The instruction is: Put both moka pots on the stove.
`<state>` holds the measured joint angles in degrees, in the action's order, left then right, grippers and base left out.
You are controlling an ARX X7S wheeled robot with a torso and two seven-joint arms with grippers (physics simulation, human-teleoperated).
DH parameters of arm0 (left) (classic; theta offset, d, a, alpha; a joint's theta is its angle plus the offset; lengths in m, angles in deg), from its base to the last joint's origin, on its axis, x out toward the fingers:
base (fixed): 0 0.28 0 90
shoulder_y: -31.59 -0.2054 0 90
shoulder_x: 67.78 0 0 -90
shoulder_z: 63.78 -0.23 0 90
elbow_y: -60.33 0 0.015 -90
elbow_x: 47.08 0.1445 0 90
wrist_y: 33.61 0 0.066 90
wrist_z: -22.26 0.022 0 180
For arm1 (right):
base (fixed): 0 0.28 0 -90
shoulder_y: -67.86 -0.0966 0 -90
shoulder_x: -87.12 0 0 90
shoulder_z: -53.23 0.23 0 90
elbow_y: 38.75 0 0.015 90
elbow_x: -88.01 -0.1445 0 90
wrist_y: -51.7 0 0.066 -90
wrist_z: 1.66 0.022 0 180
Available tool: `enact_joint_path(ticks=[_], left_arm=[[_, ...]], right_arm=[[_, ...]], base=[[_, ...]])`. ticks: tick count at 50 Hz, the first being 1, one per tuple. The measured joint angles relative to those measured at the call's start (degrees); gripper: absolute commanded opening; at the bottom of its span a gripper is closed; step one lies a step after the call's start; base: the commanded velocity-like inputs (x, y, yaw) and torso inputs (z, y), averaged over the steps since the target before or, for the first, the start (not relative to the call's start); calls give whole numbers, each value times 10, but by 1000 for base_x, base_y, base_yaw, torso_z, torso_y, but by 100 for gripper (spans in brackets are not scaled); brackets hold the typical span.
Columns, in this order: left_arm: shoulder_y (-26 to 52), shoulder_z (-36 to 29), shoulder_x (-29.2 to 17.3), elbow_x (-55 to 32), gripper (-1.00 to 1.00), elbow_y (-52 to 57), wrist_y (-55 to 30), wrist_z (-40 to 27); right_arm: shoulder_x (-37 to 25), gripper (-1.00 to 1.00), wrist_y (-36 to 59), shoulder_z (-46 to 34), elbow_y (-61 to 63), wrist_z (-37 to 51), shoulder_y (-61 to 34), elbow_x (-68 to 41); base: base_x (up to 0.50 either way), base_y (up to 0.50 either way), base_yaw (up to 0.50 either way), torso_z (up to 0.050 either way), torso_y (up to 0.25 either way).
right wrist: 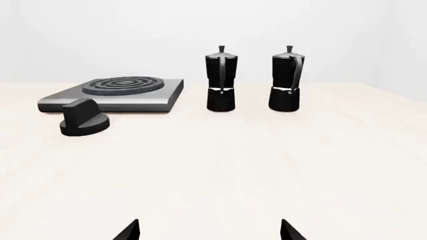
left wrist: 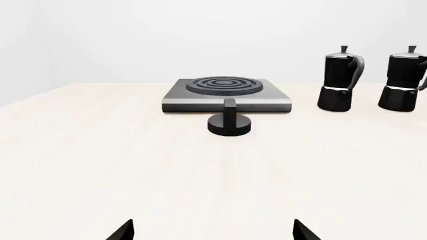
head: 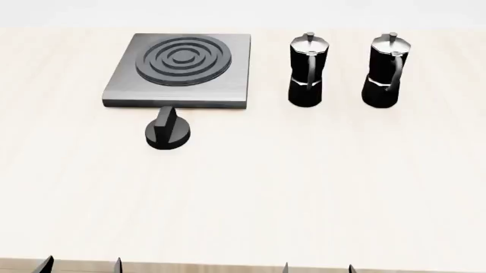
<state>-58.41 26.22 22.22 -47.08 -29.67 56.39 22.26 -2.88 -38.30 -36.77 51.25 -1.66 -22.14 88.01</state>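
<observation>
Two glossy black moka pots stand upright side by side at the back right of the table: the left pot (head: 307, 70) (right wrist: 220, 79) (left wrist: 340, 79) and the right pot (head: 386, 70) (right wrist: 287, 79) (left wrist: 404, 80). The dark-grey stove (head: 182, 69) (left wrist: 225, 95) (right wrist: 117, 94) with its ring burner lies to their left, nothing on it. My left gripper (head: 81, 265) (left wrist: 212, 233) and right gripper (head: 317, 267) (right wrist: 209, 232) are both open and empty at the table's near edge, far from the pots; only their fingertips show.
A low black round dial knob (head: 168, 131) (left wrist: 229, 121) (right wrist: 83, 119) sits just in front of the stove. The pale wooden table (head: 304, 187) stretches between the grippers and the objects. A white wall stands behind.
</observation>
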Motion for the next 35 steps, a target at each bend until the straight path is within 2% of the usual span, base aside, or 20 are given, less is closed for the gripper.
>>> enact_joint_path(ticks=[17, 35], left_arm=[[-2, -22, -19, -18, 100, 7, -1, -20], [-15, -43, -39, -38, 100, 82, 1, -39]], right_arm=[[-19, 100, 13, -22, 20, 27, 3, -18], [-46, 100, 83, -39, 233, 57, 56, -40]], base=[[0, 0, 0, 0, 0], [0, 0, 0, 0, 0]])
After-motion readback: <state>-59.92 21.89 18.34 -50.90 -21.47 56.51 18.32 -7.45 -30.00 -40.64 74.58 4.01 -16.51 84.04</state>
